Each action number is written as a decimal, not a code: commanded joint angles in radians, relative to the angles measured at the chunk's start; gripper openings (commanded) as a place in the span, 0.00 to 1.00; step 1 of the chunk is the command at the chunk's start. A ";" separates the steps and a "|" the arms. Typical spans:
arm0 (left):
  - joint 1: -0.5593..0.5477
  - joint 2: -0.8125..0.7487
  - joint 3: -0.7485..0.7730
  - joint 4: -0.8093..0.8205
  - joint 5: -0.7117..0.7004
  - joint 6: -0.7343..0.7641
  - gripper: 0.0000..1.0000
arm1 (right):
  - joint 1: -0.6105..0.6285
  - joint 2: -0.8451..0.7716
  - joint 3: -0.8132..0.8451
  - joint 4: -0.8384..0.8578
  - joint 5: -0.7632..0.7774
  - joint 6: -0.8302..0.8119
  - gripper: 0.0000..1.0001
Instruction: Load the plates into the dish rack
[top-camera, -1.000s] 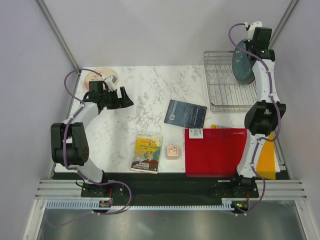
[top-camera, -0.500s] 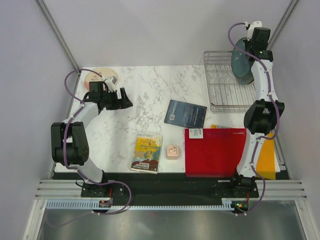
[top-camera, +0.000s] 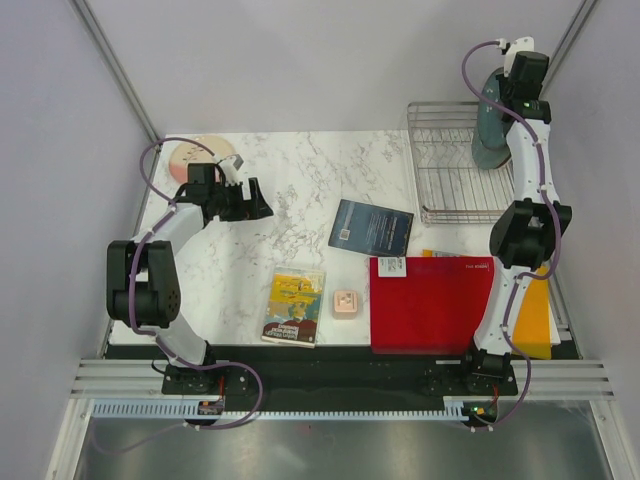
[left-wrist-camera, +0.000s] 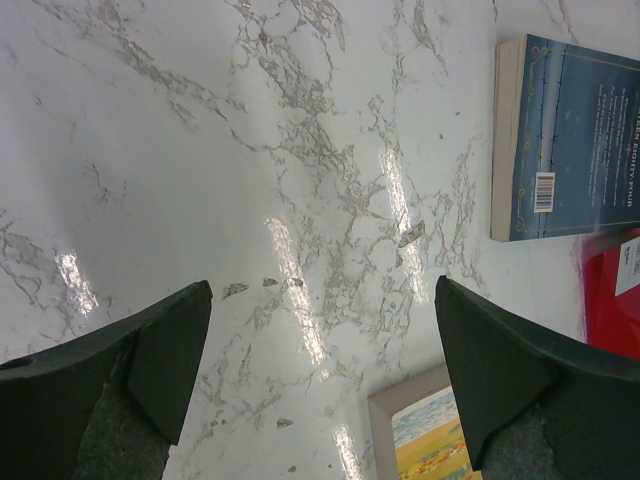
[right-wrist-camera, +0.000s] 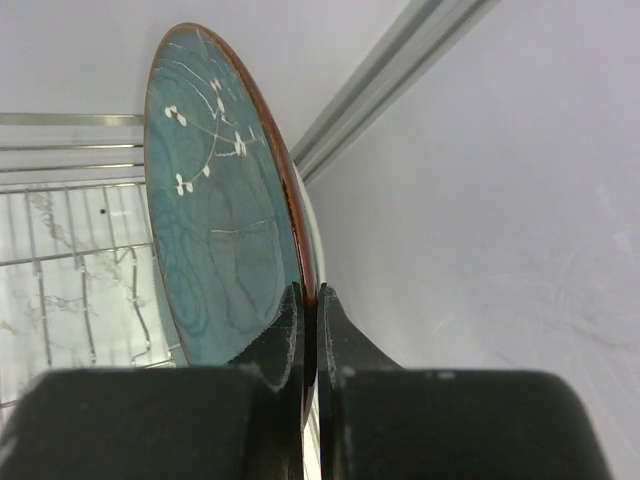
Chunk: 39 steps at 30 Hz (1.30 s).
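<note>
Pinching rim of upright teal plate (right-wrist-camera: 220, 230) between right fingers (right-wrist-camera: 283, 345) over dish rack (top-camera: 440, 180); left fingers (left-wrist-camera: 165, 350) spread.

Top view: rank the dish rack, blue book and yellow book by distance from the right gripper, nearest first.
1. Dish rack, back right, just below the right gripper and its teal plate.
2. Blue book, table centre.
3. Yellow book, near edge, left of centre.

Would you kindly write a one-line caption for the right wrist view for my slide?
Right gripper shut on the rim of an upright teal round plate at the silver wire dish rack.
</note>
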 joint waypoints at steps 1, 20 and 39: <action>-0.006 -0.010 0.019 0.008 -0.012 0.037 1.00 | -0.021 -0.092 0.083 0.202 0.058 -0.024 0.00; -0.010 0.014 0.020 0.013 -0.023 0.041 1.00 | 0.001 -0.125 0.065 0.233 0.035 0.011 0.00; -0.017 0.006 0.003 0.028 -0.032 0.038 1.00 | 0.052 -0.148 -0.046 0.210 0.092 0.033 0.00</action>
